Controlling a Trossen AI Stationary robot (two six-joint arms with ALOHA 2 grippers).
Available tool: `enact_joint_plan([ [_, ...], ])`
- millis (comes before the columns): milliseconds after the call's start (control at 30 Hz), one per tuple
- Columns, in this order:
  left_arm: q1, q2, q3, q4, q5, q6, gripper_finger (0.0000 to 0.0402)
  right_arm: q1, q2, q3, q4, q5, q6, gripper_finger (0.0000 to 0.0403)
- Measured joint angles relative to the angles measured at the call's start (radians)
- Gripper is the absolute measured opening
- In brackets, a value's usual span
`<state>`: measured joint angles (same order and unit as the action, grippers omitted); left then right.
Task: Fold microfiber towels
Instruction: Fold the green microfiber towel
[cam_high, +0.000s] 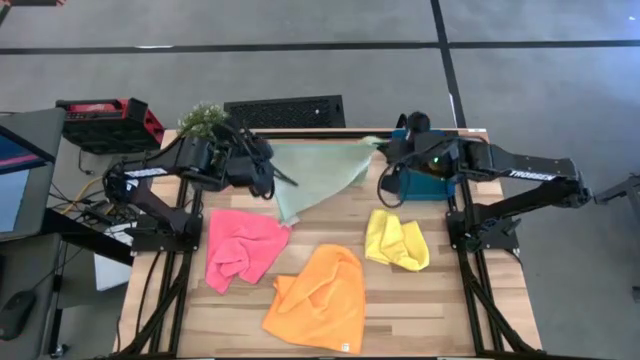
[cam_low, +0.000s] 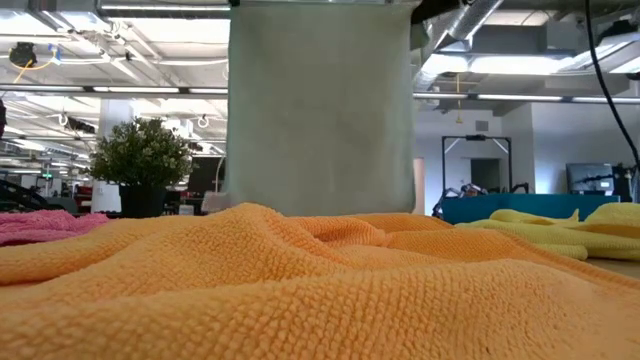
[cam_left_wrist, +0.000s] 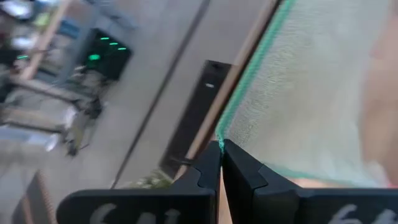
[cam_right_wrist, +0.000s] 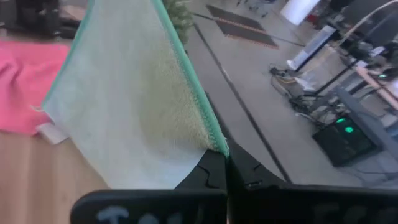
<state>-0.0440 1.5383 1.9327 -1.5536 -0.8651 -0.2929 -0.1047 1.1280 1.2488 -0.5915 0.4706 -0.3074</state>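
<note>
Both grippers — left (cam_left_wrist: 221, 144), right (cam_right_wrist: 225, 154) — pinch corners of the sage green towel (cam_high: 315, 172), stretched above the table (cam_high: 440, 300).

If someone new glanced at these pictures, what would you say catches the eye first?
The sage green towel, stretched taut in the air at the table's far side between the left tool and the right tool, each shut on a corner. Below lie the hot pink towel, orange towel and yellow towel, crumpled.
</note>
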Motion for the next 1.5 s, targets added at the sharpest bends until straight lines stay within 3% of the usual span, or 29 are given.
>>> enact_joint_plan([
  [133,0.077,0.000,0.000,0.059,-0.059,0.077,0.0000,-0.059,0.037,0.040,-0.007,-0.002,-0.029,0.0004],
  [467,0.322,0.017,-0.001,0.285,-0.053,0.331,0.0000,-0.240,0.150,0.142,0.087,-0.002,-0.151,0.0004],
  [667,0.386,0.020,-0.001,0.447,-0.003,0.443,0.0000,-0.282,0.170,0.207,0.135,0.005,-0.206,0.0004],
  [867,0.359,0.019,-0.001,0.382,0.068,0.450,0.0000,-0.244,0.169,0.208,-0.041,0.005,-0.123,0.0004],
  [967,0.330,0.020,-0.001,0.291,0.152,0.390,0.0000,-0.221,0.169,0.192,-0.122,0.002,-0.048,0.0005],
  [1300,0.167,0.020,-0.004,0.049,0.281,0.123,0.0000,-0.122,0.170,0.092,-0.276,-0.087,0.149,0.0005],
  [1500,0.048,0.020,-0.136,0.031,0.313,0.016,0.0000,-0.023,0.170,0.018,-0.318,-0.089,0.246,0.0006],
])
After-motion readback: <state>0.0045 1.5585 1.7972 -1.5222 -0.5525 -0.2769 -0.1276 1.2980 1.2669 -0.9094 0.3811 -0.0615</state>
